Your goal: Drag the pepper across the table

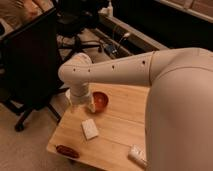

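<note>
The pepper is a small dark red-brown glossy object lying near the front left corner of the light wood table. My white arm reaches across the picture from the right. Its gripper hangs over the table's far left edge, beside the red-orange bowl, well back from the pepper. The wrist hides most of the gripper.
A round red-orange bowl sits at the table's far left. A flat white pad lies mid-table. A small white object lies at the front edge. A black office chair stands to the left, with cables behind.
</note>
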### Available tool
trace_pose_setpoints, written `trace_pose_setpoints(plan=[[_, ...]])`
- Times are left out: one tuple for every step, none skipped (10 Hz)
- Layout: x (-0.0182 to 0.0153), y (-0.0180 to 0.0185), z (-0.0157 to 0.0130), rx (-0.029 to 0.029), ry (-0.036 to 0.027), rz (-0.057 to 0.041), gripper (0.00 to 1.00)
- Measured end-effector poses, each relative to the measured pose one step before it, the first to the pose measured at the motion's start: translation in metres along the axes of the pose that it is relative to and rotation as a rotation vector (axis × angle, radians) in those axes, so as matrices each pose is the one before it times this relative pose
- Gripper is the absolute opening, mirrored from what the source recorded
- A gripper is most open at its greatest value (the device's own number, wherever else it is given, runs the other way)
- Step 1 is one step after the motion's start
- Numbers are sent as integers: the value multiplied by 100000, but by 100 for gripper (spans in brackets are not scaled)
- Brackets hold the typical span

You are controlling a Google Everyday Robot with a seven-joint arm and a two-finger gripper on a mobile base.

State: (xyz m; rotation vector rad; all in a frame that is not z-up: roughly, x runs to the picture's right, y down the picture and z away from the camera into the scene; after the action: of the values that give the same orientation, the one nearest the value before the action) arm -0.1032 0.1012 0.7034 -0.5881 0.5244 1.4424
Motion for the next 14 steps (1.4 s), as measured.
trace_pose_setpoints(plan=[[-2,-3,-1,3,-2,9,65],[1,2,0,-1,0,1,65],[2,-2,2,0,5,2,65],[-1,0,0,-1,1,2,65],[0,1,0,-2,1,-3,65],[1,-1,9,4,15,2,65],[6,-2,24,11,43,-5,65],[0,3,-3,-4,-2,3,65],[-2,-2,1,-1,-1,2,65],[0,8,0,-1,-2,-17,65],[6,-11,14,94,-51,-106,65],[-21,12,-26,228,-653,-743,65],[-175,319,-44,-217,-3079,-3542,65],[-168,422,-5,-185,-3952,-5304,65]])
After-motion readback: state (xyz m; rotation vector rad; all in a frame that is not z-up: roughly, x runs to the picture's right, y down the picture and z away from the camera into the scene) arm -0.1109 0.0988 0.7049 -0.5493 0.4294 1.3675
